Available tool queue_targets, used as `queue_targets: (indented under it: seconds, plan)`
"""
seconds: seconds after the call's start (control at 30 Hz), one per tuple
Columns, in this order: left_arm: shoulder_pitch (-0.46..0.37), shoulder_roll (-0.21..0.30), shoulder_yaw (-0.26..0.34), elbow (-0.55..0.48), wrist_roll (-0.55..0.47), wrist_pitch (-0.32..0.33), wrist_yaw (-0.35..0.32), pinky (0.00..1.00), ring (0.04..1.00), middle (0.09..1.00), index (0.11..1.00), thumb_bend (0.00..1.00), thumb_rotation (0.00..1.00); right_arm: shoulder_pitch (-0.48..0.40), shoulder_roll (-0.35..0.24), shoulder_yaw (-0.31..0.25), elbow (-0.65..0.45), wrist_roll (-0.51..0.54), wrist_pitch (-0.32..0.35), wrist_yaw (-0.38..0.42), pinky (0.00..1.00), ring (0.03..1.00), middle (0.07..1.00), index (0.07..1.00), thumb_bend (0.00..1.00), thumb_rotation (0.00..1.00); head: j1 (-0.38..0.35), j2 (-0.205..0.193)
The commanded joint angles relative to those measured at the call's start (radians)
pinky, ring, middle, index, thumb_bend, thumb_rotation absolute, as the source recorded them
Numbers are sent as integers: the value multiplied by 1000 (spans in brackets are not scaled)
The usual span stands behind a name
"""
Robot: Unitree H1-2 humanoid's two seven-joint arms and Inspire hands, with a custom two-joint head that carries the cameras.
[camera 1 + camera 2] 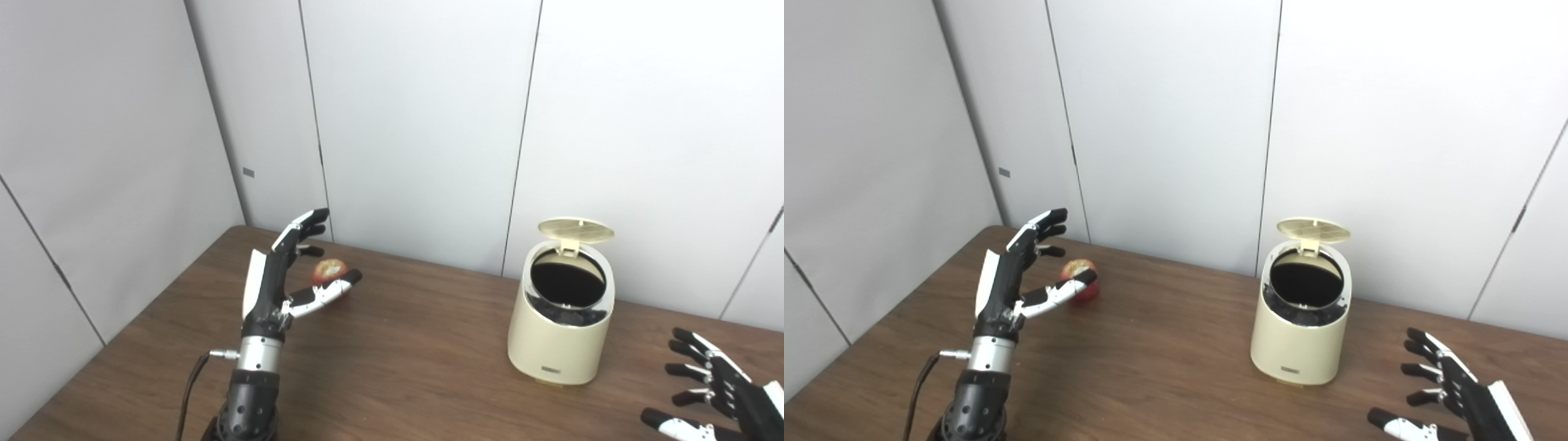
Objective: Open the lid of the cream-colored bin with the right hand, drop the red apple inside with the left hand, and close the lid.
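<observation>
The cream-colored bin stands on the wooden table at the right, its round lid raised and the dark inside showing. The red apple lies on the table at the far left. My left hand is open, raised just in front of the apple, thumb crossing its lower edge, not holding it. My right hand is open and empty, low at the bottom right, to the right of the bin and apart from it.
Grey wall panels stand close behind the table. A cable hangs from my left wrist. Bare tabletop lies between the apple and the bin.
</observation>
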Motion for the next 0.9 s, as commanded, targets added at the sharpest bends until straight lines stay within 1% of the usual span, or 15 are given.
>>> queue_targets:
  seconds: [0.0,0.1,0.23,0.3,0.4,0.5,0.57,0.6,0.67,0.7,0.77,0.87]
  plan:
    - [-43,33,9,-39,17,21,2,660,793,827,842,770,210,-32,-15,-11,-9,11,-49,-15,511,748,853,852,843,350,0,-2]
    - [-59,60,17,-22,19,53,3,669,796,831,844,781,199,-35,-18,-10,-5,10,-55,-12,509,745,849,849,845,361,0,-2]
    - [-75,107,12,5,-9,86,-32,700,828,843,855,792,178,-38,-25,-10,1,10,-65,-9,525,750,851,853,844,373,1,0]
    - [-84,130,5,33,1,95,-43,692,833,844,853,807,157,-39,-27,-10,1,11,-62,-5,525,750,850,852,846,374,1,0]
    - [-97,158,-6,83,5,104,-61,702,843,856,866,821,169,-38,-28,-8,-3,15,-60,0,521,753,855,855,850,380,-2,2]
    - [-109,171,-15,120,-3,104,-71,742,865,869,878,847,178,-38,-32,-7,-3,17,-68,3,531,753,854,858,835,360,-1,6]
    - [-123,180,-19,158,-22,105,-88,853,915,899,899,856,208,-40,-36,-5,-7,14,-64,5,537,750,849,863,825,363,-1,8]
    - [-130,183,-21,179,-24,104,-89,870,926,907,904,863,224,-40,-37,-5,-10,16,-59,7,538,747,847,865,824,361,-2,9]
    - [-143,190,-25,223,-24,95,-88,829,921,910,909,862,243,-37,-39,-5,-18,21,-48,9,520,744,847,865,834,367,-4,10]
    - [-148,191,-26,239,-25,92,-88,817,918,909,910,851,233,-36,-39,-5,-20,23,-48,9,508,741,847,865,837,373,-5,12]
    - [-156,190,-29,271,-21,96,-85,819,913,903,910,837,226,-32,-41,-6,-20,28,-50,9,492,735,846,863,847,385,-6,13]
    - [-164,191,-35,304,-16,116,-86,827,916,907,916,857,254,-30,-46,-7,-18,31,-54,11,486,729,843,864,851,389,-8,15]
